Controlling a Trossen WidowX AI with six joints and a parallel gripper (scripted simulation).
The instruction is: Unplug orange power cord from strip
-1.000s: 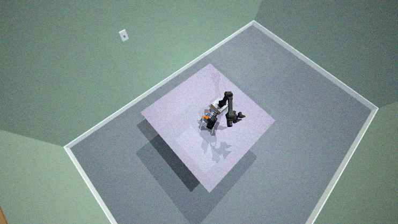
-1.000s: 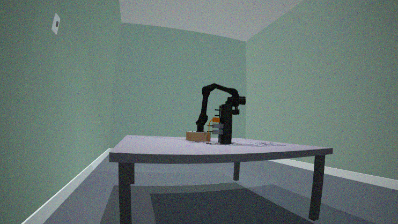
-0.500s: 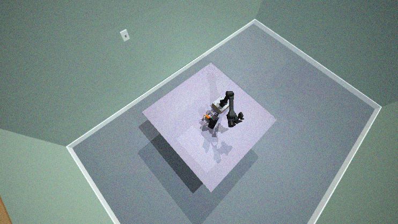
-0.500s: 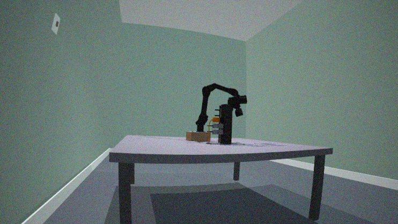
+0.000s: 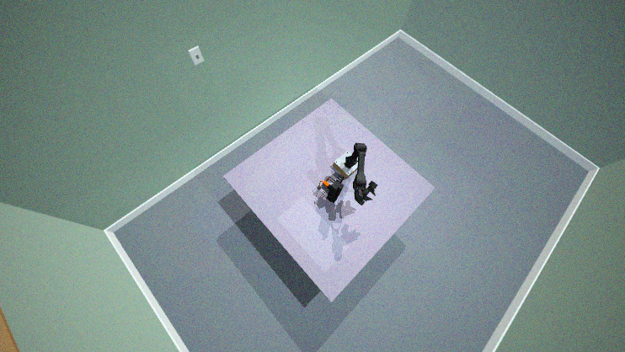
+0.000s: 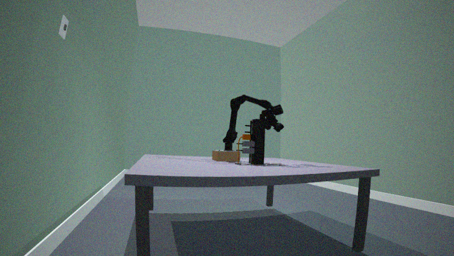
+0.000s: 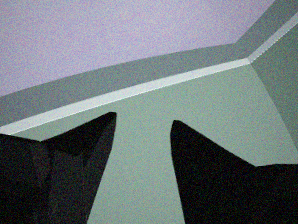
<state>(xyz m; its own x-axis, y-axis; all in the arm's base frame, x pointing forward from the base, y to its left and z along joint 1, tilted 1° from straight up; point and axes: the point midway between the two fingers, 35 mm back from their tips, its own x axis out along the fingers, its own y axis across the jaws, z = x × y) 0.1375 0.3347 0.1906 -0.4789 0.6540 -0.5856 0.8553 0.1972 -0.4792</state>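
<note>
One orange plug (image 6: pixel 246 136) is sitting in the upright black power strip (image 6: pixel 257 141), on the face turned away from the tool (image 6: pixel 276 122), with its orange cord (image 6: pixel 237 149) looping down to the counter (image 6: pixel 203 173). The tool is hanging up near the strip's top on the far side, fingers standing partly closed, a narrow gap between them and only wall and floor showing through it — it is gripping nothing. Two grey plugs (image 6: pixel 248 147) are stacked just below the orange one. The risk, as I'm judging it: at this width the fingers may not fit round the plug, and reaching over the strip could knock it or catch a grey plug instead. Room is looking generous above and to the right of the strip; the tan box (image 6: pixel 225 155) and the arm's own base are crowding the plug side.
</note>
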